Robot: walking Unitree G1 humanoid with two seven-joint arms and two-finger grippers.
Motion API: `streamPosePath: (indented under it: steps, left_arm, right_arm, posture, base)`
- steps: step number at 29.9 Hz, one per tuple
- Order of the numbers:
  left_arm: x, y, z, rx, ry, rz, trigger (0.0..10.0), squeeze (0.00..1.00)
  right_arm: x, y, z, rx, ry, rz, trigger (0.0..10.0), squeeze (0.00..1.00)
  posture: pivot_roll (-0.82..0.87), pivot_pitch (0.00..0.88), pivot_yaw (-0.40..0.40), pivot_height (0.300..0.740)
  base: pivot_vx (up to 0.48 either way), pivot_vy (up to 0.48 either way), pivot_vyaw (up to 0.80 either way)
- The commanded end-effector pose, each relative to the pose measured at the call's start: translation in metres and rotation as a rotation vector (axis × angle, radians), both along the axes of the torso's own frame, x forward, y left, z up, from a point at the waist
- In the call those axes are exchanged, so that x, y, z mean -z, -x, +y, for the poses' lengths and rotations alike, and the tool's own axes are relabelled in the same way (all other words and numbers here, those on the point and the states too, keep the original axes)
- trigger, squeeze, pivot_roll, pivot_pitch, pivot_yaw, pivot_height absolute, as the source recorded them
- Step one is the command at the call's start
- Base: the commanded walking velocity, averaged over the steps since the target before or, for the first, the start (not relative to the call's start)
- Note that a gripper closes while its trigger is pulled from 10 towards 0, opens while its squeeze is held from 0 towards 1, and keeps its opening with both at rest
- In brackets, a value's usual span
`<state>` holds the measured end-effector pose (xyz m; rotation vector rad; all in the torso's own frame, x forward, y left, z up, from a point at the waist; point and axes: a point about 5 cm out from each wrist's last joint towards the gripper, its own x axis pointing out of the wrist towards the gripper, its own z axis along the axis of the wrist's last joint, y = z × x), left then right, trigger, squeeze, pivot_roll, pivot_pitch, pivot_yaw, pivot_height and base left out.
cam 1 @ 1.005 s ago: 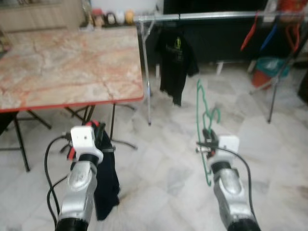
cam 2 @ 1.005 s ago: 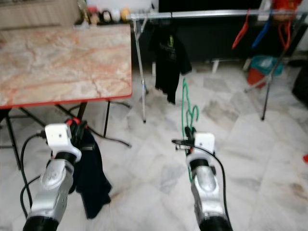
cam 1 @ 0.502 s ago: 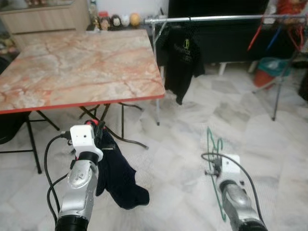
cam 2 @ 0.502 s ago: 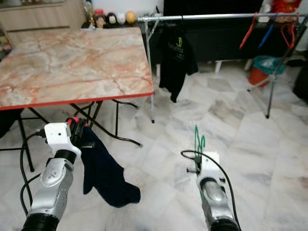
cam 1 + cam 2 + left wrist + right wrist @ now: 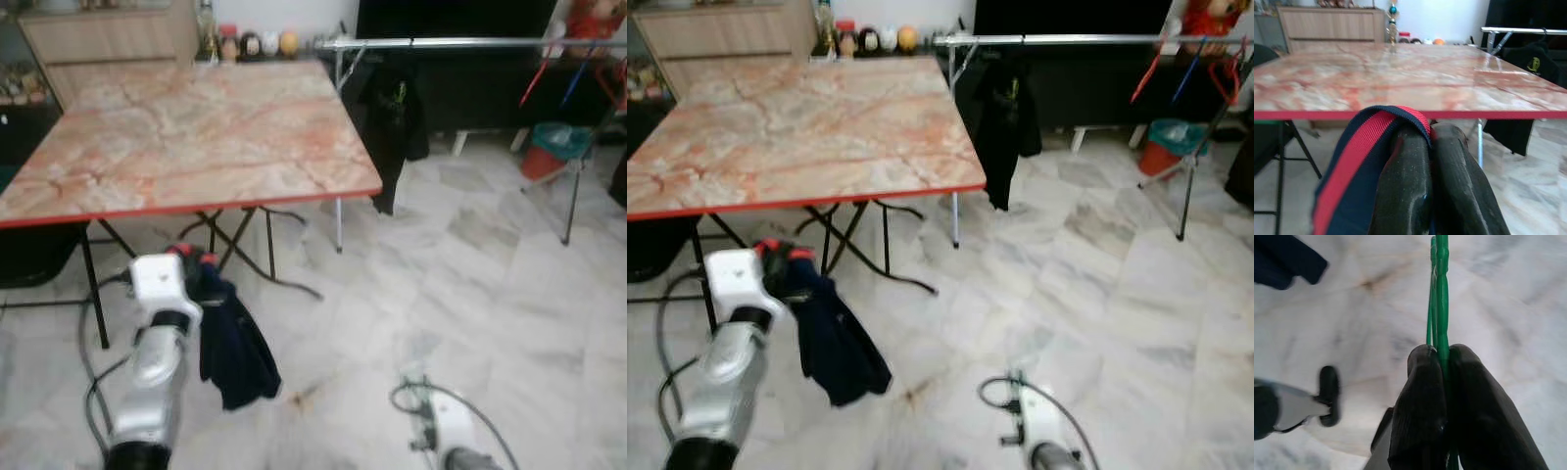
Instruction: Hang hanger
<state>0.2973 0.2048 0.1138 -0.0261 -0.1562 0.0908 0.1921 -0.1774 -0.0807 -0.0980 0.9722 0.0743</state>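
Green thin plastic hanger (image 5: 1439,293): clamped between the two black fingers of the right gripper (image 5: 1444,382), its edge running away from the fingertips over pale marble floor (image 5: 1508,289). In the head views the right arm sits low at the frame's bottom edge, only its white wrist block (image 5: 1036,423) and a looped cable visible.

Dark navy garment with a red woven band (image 5: 1359,156): pinched in the closed black fingers of the left gripper (image 5: 1432,161), the band looped over the fingertips. In the head views the cloth (image 5: 235,343) hangs limp from the raised silver left arm (image 5: 152,362), just in front of the table's folding legs.

Marble-patterned tabletop with red edge (image 5: 196,137): standing ahead and to the left on black crossed legs.

Silver metal clothes rail (image 5: 460,43): beyond the table's far right corner, carrying a black T-shirt (image 5: 395,127) near its left end and coloured hangers (image 5: 1176,69) near its right end.

Wooden sideboard (image 5: 108,39): against the back wall, small jars beside it.
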Motion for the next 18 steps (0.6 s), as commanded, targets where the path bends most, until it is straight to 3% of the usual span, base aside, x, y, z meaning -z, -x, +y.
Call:
streamPosePath:
  steps: [1, 5, 14, 18]
  left_arm:
    - [-0.008, -0.004, -0.01, 0.027, -0.01, -0.032, 10.0, 0.0]
    - [-0.007, -0.004, -0.011, 0.028, -0.009, -0.027, 10.0, 0.0]
    - [-0.005, -0.003, -0.009, 0.008, -0.01, -0.012, 10.0, 0.0]
    - [-0.004, -0.003, -0.007, -0.005, 0.037, -0.014, 10.0, 0.0]
  right_arm:
    - [0.001, 0.004, -0.008, -0.046, 0.033, 0.008, 10.0, 0.0]
    - [0.002, 0.007, -0.007, -0.058, 0.017, -0.001, 10.0, 0.0]
    - [0.009, 0.018, 0.005, -0.092, 0.01, 0.03, 10.0, 0.0]
    - [0.012, 0.024, 0.008, -0.066, -0.024, 0.049, 10.0, 0.0]
  posture:
    - [-0.02, 0.0, 0.014, 0.74]
    - [-0.02, 0.0, 0.013, 0.74]
    - [-0.02, 0.0, 0.011, 0.74]
    - [-0.02, 0.0, 0.011, 0.74]
  base:
    - [0.0, 0.334, 0.0]
    - [0.0, 0.335, 0.11]
    - [0.0, 0.33, 0.8]
    - [0.0, 0.0, 0.38]
